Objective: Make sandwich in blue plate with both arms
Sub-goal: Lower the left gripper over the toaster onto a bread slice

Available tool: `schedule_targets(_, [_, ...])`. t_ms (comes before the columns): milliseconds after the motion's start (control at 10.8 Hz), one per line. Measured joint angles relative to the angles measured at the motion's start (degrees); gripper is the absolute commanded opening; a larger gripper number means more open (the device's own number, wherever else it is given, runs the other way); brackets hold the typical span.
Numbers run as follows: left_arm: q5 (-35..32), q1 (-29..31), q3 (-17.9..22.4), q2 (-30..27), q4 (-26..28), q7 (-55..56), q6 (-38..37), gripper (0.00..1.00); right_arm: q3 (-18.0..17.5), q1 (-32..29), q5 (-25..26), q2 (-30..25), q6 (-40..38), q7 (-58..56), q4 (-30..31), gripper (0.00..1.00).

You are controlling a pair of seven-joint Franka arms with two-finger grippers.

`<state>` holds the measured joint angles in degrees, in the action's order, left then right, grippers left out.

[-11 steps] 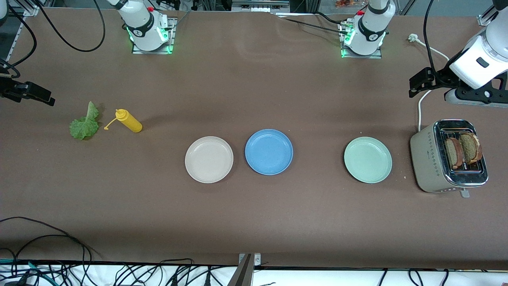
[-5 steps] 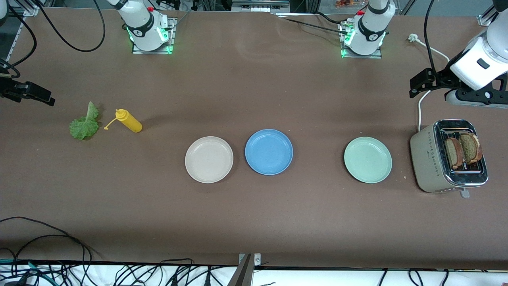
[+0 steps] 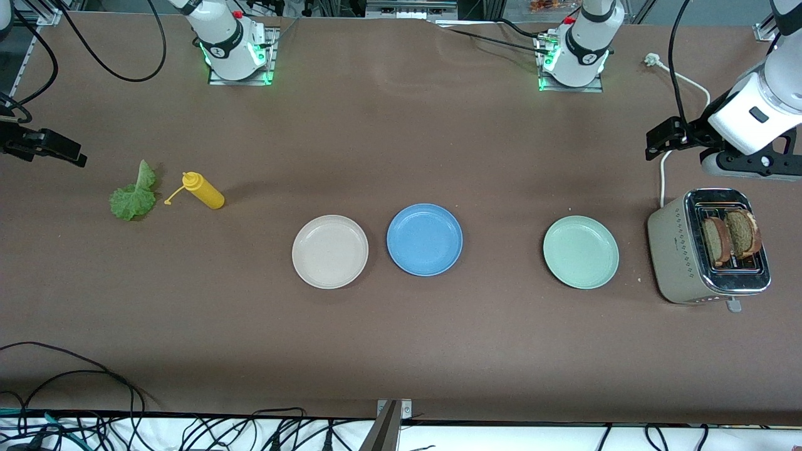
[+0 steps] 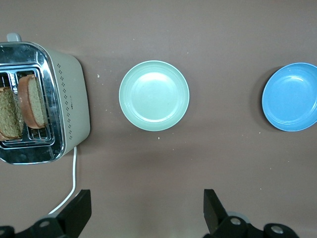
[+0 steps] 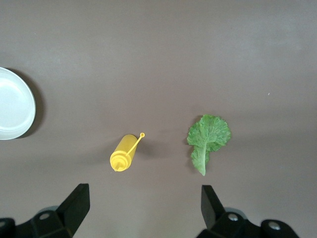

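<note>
Front view: blue plate (image 3: 425,239) bare, between beige plate (image 3: 330,251) and green plate (image 3: 581,252); toaster (image 3: 708,247) holds two bread slices (image 3: 731,238); lettuce (image 3: 133,194) beside yellow bottle (image 3: 203,190).
Left wrist view: left gripper (image 4: 143,210) spread wide, empty, above table near toaster.
Right wrist view: right gripper (image 5: 143,208) spread wide, empty, above table near lettuce.

Both arms hang raised above the tabletop (image 3: 401,351), each at its own end, holding nothing. The left gripper (image 3: 665,136) is up in the air at the left arm's end, jaws spread wide and empty, its white wrist slanting up and away from it. The right gripper (image 3: 44,145) is up over the right arm's end, jaws likewise wide apart and empty.
</note>
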<state>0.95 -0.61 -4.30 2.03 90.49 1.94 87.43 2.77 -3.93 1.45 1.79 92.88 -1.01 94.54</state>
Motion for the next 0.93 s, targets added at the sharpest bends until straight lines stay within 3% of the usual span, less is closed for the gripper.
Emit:
schedule_targets(555, [0.00,4.49,0.60,3.41,-0.43,-0.22,0.48,1.00,-0.01,0.03,0.00,-0.01,0.00,0.00,0.00,1.00])
schedule_targets(925, [-4.82,6.57,0.65,10.06,-3.57,-5.17,1.70,1.00,-0.03,0.03,0.00,-0.03,0.00,0.00,0.01,1.00])
